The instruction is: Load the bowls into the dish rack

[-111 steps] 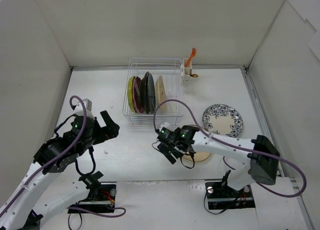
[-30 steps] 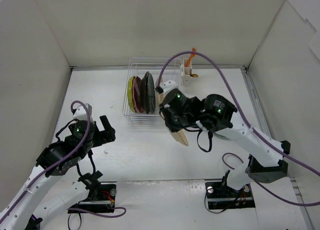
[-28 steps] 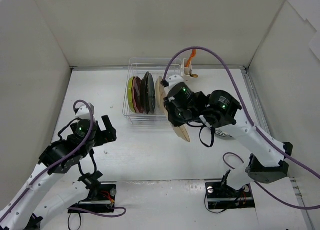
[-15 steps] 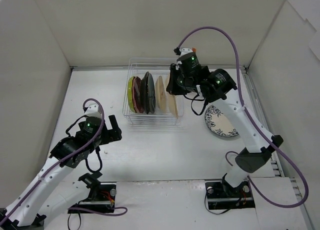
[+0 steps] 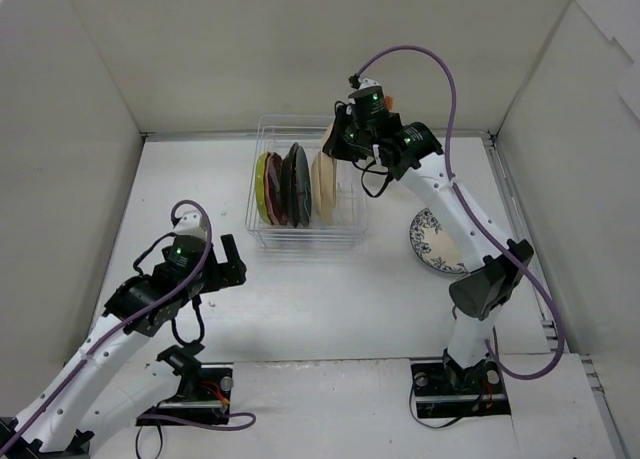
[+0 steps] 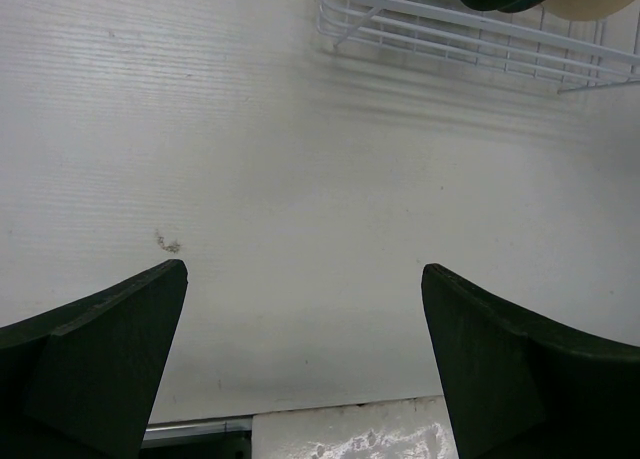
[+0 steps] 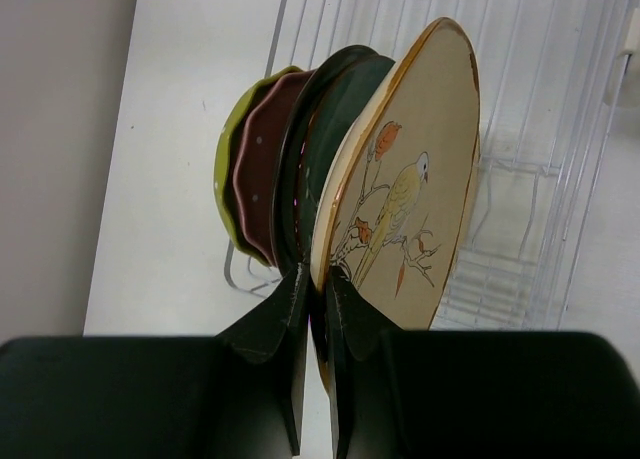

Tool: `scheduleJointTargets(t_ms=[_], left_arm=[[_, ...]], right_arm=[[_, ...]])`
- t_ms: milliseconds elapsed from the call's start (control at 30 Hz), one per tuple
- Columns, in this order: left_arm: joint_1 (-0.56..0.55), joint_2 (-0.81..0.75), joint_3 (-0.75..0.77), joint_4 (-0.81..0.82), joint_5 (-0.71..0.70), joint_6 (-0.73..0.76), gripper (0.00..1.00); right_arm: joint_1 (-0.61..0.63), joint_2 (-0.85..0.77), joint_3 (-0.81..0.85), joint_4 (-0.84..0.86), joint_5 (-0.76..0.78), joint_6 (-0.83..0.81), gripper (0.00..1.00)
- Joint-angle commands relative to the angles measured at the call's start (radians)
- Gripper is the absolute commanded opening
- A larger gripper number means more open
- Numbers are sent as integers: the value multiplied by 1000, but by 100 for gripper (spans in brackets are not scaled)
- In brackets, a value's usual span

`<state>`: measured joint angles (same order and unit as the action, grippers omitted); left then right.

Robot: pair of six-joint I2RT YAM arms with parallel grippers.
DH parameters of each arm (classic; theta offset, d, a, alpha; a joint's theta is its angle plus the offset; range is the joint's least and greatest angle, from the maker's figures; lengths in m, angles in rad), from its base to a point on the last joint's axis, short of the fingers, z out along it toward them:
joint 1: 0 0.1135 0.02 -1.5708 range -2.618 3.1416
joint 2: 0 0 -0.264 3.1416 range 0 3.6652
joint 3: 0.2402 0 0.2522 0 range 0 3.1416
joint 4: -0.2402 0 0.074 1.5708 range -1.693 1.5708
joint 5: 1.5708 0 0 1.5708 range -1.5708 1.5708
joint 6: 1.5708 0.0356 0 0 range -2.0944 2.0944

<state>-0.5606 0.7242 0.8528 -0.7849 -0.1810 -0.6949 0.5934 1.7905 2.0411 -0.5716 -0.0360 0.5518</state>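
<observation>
The right end effector [image 7: 318, 284] is pinching the bird bowl [image 7: 410, 179] by its rim; the left end effector [image 6: 303, 279] is gaping empty. Releasing off-slot is risking it toppling in the rack [image 7: 530, 249].

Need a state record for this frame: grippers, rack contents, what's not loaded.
right gripper: shut on rim of bird bowl, held upright
left gripper: open, empty, over table
rack: lime bowl, pink bowl, dark bowl on edge, beside bird bowl
not loaded: blue-patterned bowl, on table right of rack
</observation>
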Motion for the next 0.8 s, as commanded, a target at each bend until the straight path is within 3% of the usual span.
scheduleJointTargets(t_ms=[0, 533, 767], left_arm=[[8, -2, 3, 42, 12, 20, 99], [27, 1, -11, 47, 28, 46, 99], [36, 20, -23, 53, 49, 49, 99]], right_arm=[[-21, -7, 38, 240, -22, 20, 0], [-79, 33, -215, 403, -122, -1, 0], [-81, 9, -326, 437, -68, -52, 0]])
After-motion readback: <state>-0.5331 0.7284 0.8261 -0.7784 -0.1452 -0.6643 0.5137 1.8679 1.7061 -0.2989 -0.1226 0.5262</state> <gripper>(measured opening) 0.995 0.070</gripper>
